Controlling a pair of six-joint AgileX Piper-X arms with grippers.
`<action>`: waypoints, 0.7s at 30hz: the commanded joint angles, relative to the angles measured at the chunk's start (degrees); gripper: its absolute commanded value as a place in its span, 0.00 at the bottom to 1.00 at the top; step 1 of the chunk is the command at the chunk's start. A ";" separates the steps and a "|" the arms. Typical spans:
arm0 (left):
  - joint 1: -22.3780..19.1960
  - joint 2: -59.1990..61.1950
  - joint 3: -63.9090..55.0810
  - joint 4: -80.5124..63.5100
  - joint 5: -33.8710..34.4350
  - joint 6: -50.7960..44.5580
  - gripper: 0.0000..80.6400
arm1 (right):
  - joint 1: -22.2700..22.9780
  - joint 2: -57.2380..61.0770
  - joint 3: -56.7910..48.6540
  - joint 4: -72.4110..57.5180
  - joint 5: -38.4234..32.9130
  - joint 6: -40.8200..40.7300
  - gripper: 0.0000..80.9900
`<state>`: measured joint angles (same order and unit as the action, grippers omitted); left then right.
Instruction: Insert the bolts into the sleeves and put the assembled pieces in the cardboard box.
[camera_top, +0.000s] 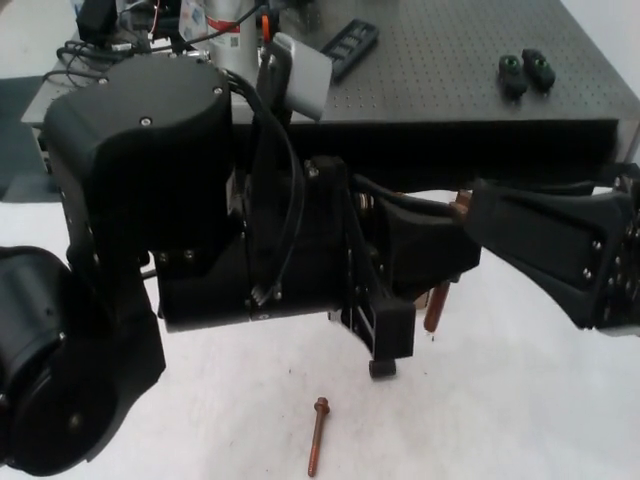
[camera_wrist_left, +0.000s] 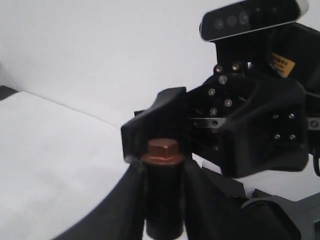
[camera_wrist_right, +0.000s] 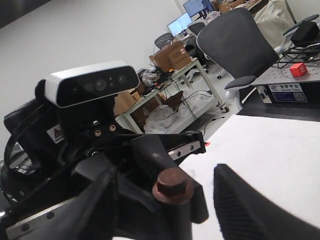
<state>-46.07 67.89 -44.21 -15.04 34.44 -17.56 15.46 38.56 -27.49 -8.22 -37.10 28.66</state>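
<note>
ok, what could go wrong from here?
1. The bolt sits in the sleeve held by the left pincer; a slack grip could drop both.
2. The right pincer is crowded against it; they could knock.
3. A spare bolt lies loose below and may roll.

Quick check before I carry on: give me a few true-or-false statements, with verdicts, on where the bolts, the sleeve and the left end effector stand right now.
1. A loose bolt lies flat on the white bench. True.
2. The left end effector is empty. False: it is shut on a black sleeve.
3. A copper bolt head sits at the sleeve's top end. True.
4. The two dark parts rest on the white bench. False: they sit on the perforated table beyond it.
</note>
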 joint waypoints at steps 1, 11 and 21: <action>-0.02 -0.55 -0.60 -1.40 -3.99 0.01 0.01 | -0.81 -0.31 -0.15 -0.25 1.42 -0.34 0.49; 5.33 9.49 -5.59 -1.77 -18.63 -6.22 0.01 | -9.34 -5.12 -0.15 8.91 3.08 -3.01 0.49; 12.19 37.81 -33.17 20.32 -20.36 -8.48 0.01 | -15.97 -8.99 -0.15 29.23 9.28 -9.52 0.49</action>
<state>-33.65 110.12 -81.91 9.04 14.36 -25.13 -0.21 29.94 -27.49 20.53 -27.79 19.80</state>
